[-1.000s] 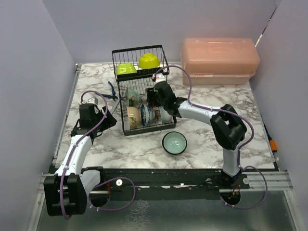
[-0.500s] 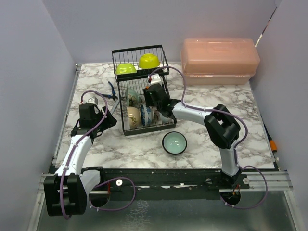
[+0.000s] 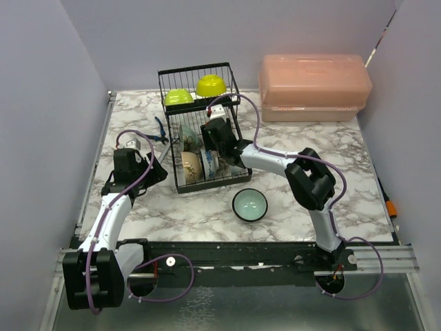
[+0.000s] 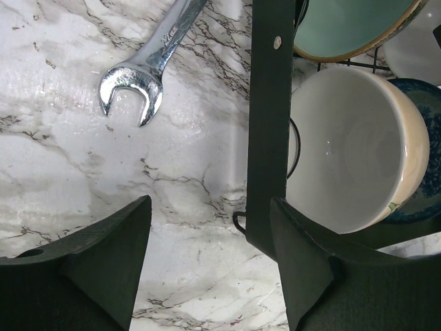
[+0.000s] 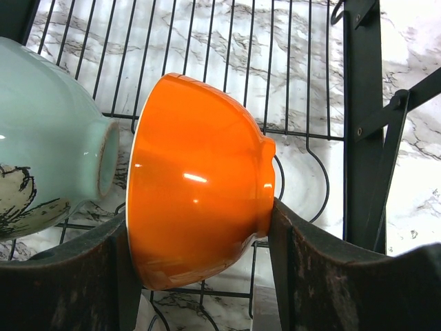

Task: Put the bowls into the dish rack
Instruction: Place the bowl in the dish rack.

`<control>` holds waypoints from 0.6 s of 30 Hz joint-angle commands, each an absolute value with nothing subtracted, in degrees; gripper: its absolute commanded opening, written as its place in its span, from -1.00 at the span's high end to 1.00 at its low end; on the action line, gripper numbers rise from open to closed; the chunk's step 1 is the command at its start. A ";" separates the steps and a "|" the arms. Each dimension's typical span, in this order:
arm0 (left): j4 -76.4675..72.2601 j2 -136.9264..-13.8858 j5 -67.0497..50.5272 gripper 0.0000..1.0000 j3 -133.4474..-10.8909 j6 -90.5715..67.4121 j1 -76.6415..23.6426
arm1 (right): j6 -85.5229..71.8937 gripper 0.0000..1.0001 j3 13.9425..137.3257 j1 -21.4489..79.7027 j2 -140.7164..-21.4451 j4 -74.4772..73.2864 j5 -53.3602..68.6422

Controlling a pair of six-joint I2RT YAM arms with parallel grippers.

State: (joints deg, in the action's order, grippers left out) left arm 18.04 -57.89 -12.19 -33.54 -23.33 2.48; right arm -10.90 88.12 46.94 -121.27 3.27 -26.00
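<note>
Fingers of the right gripper [image 5: 200,276] are clamped on the orange bowl [image 5: 200,179], which is held on its side, rim against one finger and foot against the other, with the wires of the dish rack [image 3: 195,70] behind it. In the top view the right arm is stretched from the lower right toward the upper middle, its wrist pushed into the rack's lower tier. The left arm is bent along the left side, and the left gripper [image 4: 207,255] is held low over the table [image 3: 207,214] just beside the rack's left post, jaws apart over bare marble. Two yellow-green bowls [image 3: 178,97] are set on the upper shelf, and a teal bowl [image 3: 249,205] is seen on the marble at lower centre.
</note>
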 commanded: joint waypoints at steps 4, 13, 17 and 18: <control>16.99 -57.93 -13.03 -0.40 -33.55 -23.82 1.94 | -13.94 0.96 85.43 47.29 -123.07 -3.46 -13.60; 16.99 -57.85 -12.68 -0.40 -33.43 -23.92 1.76 | -17.90 0.40 81.62 47.34 -121.77 -2.38 -5.64; 16.98 -57.80 -12.64 -0.41 -33.48 -23.92 1.67 | -18.17 0.21 81.20 47.34 -121.65 -2.50 -3.77; 17.04 -57.75 -12.64 -0.41 -33.46 -23.95 1.67 | -18.08 0.16 81.10 47.34 -121.53 -2.42 -3.40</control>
